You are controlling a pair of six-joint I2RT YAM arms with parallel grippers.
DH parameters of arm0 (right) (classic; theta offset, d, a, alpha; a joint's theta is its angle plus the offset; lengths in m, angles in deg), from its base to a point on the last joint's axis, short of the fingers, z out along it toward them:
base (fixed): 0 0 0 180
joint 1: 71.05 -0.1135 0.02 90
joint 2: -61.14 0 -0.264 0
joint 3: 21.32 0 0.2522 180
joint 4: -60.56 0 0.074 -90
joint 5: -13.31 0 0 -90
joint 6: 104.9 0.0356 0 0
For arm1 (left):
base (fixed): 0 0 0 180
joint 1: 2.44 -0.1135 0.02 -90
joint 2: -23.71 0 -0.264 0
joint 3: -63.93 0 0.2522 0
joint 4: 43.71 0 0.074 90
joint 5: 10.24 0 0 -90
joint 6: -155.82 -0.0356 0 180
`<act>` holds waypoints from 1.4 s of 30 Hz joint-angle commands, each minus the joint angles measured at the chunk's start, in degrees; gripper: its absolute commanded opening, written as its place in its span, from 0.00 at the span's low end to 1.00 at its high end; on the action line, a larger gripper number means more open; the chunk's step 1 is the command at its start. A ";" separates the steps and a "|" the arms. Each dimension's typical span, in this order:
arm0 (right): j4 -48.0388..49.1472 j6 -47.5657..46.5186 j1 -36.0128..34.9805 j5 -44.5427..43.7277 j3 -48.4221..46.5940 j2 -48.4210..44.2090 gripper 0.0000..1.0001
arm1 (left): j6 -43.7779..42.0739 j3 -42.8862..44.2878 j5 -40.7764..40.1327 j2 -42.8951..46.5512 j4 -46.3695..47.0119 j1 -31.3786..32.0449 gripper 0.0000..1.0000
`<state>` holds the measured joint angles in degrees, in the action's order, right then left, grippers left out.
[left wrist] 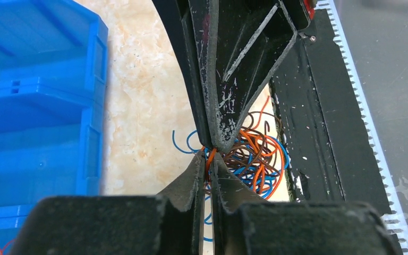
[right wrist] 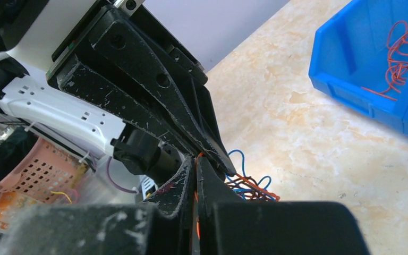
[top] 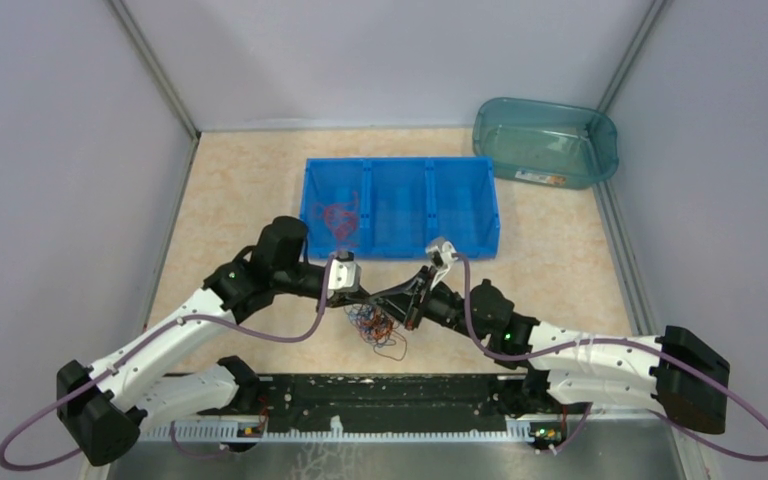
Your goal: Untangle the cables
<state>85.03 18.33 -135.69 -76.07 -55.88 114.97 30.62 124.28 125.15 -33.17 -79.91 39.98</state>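
Left wrist view shows the left gripper narrowed almost to nothing, its two fingers pinching a single orange strand that rises from the cables. Tip to tip with it is the right gripper, pointing in from the opposite side with its fingers drawn together into one point. From its own wrist camera the gap between its fingers is a thin slit with an orange wire running down through it, so it too is clamped on a strand of the same knot. The cables hang in the air as a loose knot of orange, blue and dark loops, directly under and just beyond the spot where the two pairs of tips meet. A few blue loops stick out at its edge. In the top view the knot sits just on the base side of both grippers, between the two arms. Beyond the grippers, away from the bases, stands a blue bin with three compartments. A bunch of red wire lies in the compartment nearest the left gripper, well apart from the knot. Farther off, past the right gripper and out to its right, a teal tub stands in the corner of the table. A pinkish perforated basket shows beside the left arm at the edge of the right wrist view.
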 commanded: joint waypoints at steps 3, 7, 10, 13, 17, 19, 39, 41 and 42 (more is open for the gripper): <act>5.78 1.50 0.09 1.34 -1.34 -0.39 0.28 | 3.27 -0.58 -1.91 2.26 3.82 0.39 0.05; 6.21 2.50 0.24 0.13 0.86 -3.62 0.50 | 3.93 0.64 -3.09 3.23 5.24 0.39 0.03; 4.18 3.90 1.55 -0.44 2.44 -8.55 0.54 | -0.92 2.70 -1.80 3.93 3.85 0.39 0.03; 1.01 4.13 2.50 -1.49 3.64 -13.27 0.55 | -4.46 3.51 -0.85 5.13 3.22 0.41 0.03; -5.14 0.98 2.84 -4.77 2.78 -16.61 0.55 | -7.91 4.70 1.32 6.02 1.16 0.53 0.02; -7.30 -0.83 2.85 -5.32 1.45 -15.85 0.55 | -7.91 5.27 1.88 5.93 1.08 0.56 0.02; 4.03 -3.59 2.72 -1.96 -7.59 4.05 0.58 | -2.79 7.61 2.63 5.63 2.94 2.05 0.01; 5.34 -3.98 2.53 -2.05 -8.23 5.57 0.58 | -2.16 8.01 2.56 5.37 3.43 2.19 0.01; 5.80 -4.33 2.36 -2.22 -8.36 6.32 0.58 | -1.75 8.26 2.47 5.31 3.65 2.21 0.01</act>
<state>84.01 15.45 -133.13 -78.67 -60.43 119.10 27.06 130.13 125.76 -27.88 -78.44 41.51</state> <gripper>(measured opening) 0.581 0.016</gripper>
